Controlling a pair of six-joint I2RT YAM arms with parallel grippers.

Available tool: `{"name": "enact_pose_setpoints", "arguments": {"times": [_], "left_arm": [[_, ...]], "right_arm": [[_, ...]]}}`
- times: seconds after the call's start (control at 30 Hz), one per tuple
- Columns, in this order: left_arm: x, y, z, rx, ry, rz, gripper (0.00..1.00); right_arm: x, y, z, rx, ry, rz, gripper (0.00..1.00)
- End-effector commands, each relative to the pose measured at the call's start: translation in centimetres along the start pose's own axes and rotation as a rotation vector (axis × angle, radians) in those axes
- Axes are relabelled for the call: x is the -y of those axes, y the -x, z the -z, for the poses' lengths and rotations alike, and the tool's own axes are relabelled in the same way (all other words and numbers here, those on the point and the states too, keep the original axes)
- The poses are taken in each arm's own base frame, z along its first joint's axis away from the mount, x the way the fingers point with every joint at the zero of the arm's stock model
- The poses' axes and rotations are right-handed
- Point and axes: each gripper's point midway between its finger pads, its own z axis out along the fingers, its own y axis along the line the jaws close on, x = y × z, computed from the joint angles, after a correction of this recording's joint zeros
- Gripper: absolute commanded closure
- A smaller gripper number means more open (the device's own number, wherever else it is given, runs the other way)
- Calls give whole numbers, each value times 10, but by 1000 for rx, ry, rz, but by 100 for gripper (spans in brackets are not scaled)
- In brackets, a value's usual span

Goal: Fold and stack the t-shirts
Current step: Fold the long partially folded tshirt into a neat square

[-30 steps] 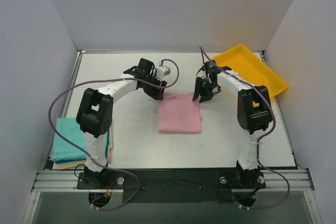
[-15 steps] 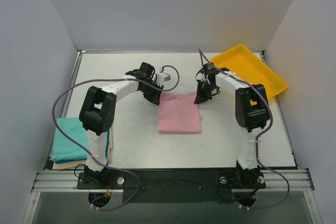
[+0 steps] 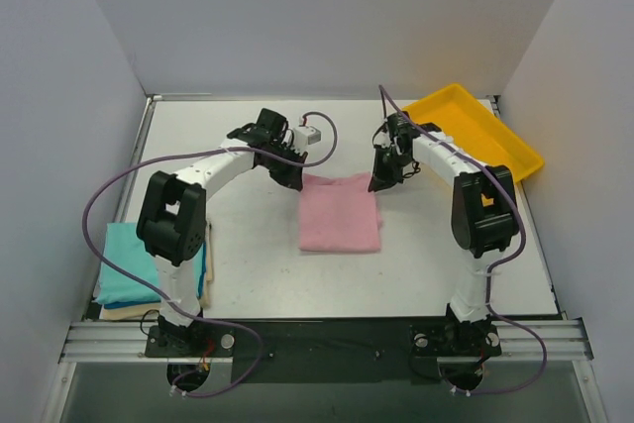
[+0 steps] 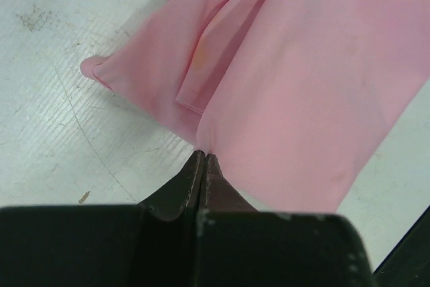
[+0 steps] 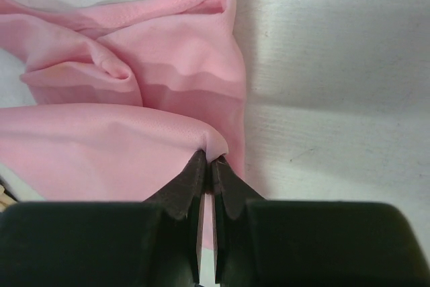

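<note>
A white bench (image 3: 248,264) stands enclosed by pale walls (image 3: 327,17) on three sides. A pink shirt (image 3: 340,213), folded to a rough rectangle, lies near the middle. The left pincer (image 3: 294,179) is at the shirt's far left corner and the right pincer (image 3: 376,183) at its far right corner. Both wrist views show the tips pressed together on pink cloth, each pinching an edge of the shirt, with loose folds bunched beyond the tips. At the near left edge a folded teal shirt (image 3: 129,263) sits on a cream shirt (image 3: 117,311), and the left arm's elbow covers part of their right side. A yellow tray (image 3: 475,131) rests at the far right corner, just beside the right arm and well apart from the shirts
</note>
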Motion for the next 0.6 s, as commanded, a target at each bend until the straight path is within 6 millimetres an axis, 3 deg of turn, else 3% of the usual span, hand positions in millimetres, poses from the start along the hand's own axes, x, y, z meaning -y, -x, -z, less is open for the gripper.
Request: {"name": "enact_pose_setpoints", "arguments": {"times": [0.0, 0.2, 0.37, 0.47, 0.57], "left_arm": [[29, 33, 36, 121, -67, -4, 100], [41, 40, 72, 148, -34, 8, 100], [58, 55, 102, 213, -50, -26, 100], [63, 69, 114, 260, -51, -36, 100], [59, 75, 116, 284, -26, -39, 100]], "right_arm": [[-7, -3, 29, 20, 11, 19, 100], [-19, -19, 51, 15, 69, 32, 100], [-44, -22, 92, 85, 178, 81, 100], [-60, -18, 114, 126, 238, 89, 100], [-71, -16, 119, 119, 289, 85, 100]]}}
